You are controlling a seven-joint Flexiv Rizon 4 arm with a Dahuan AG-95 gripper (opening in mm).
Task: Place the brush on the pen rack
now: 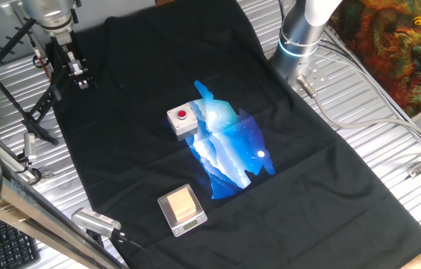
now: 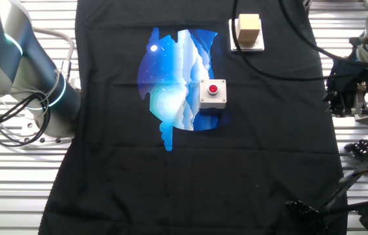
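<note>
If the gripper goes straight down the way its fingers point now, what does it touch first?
Most likely the black cloth near its edge. The gripper points down there, and nothing shows between its fingertips and the cloth. The pen rack stands off to its side. Depth is hard to judge.

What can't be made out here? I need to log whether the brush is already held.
- Brush: not findable in either view; too thin, or hidden by the gripper.
- Gripper: the jaws are dark against the black cloth in one fixed view and blurred at the right edge in the other; open or shut is unclear.
- Pen rack: teeth too thin to count, partly cut off by the left edge.
</note>
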